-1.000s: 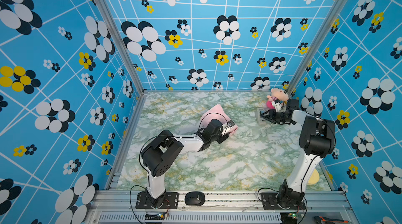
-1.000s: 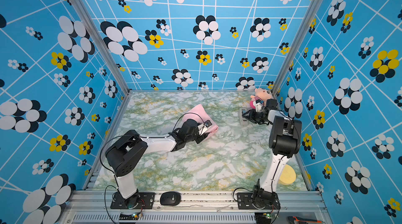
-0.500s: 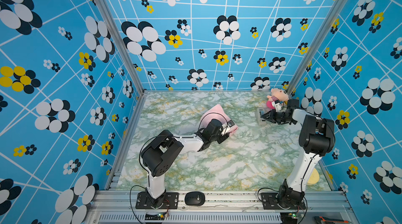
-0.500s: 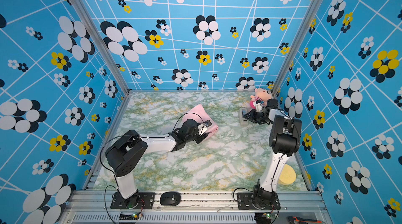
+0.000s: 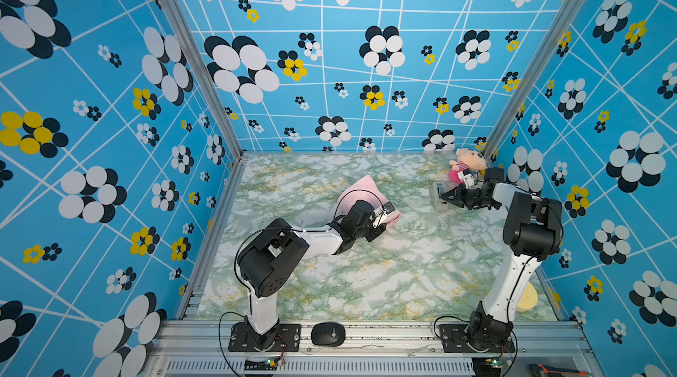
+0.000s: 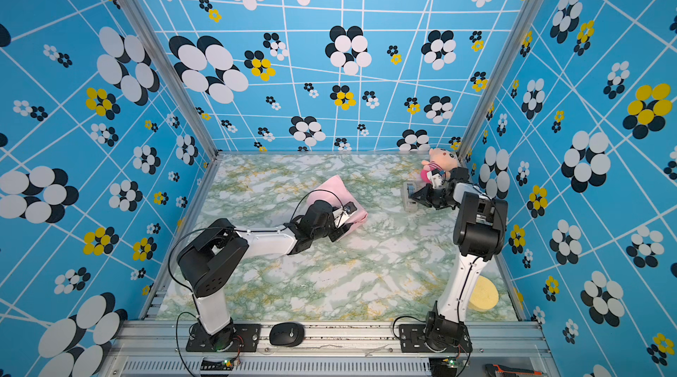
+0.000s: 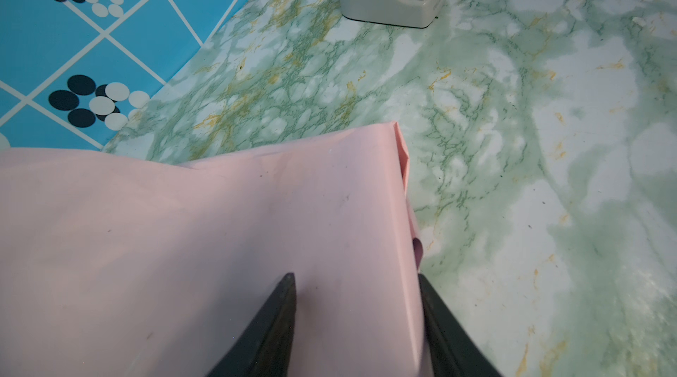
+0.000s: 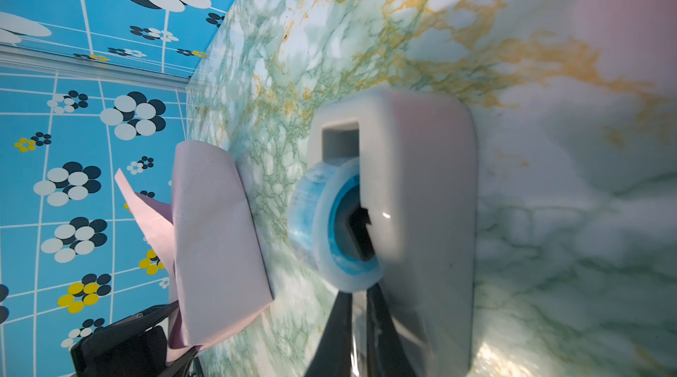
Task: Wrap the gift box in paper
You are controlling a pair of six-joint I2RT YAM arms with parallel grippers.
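The paper [image 5: 361,192] [image 6: 331,188] lies folded into a pale pink bundle mid-table. The gift box is hidden inside it. My left gripper [image 5: 384,215] [image 7: 355,275] is shut on the bundle's right end: one finger lies on the paper [image 7: 219,228], the other against its side edge. My right gripper [image 5: 441,197] [image 8: 359,292] sits at the grey tape dispenser [image 5: 436,190] [image 8: 421,192], just below the blue tape roll [image 8: 322,228]. Its jaws stand almost together with a thin clear strip of tape between them.
A pink plush toy [image 5: 469,162] [image 6: 441,161] sits in the far right corner, just behind the dispenser. A yellow disc [image 5: 527,298] lies at the front right near the right arm's base. A black mouse [image 5: 328,334] rests on the front rail.
The right gripper's jaws have closed at the tape dispenser. The left arm and the paper bundle have not moved.
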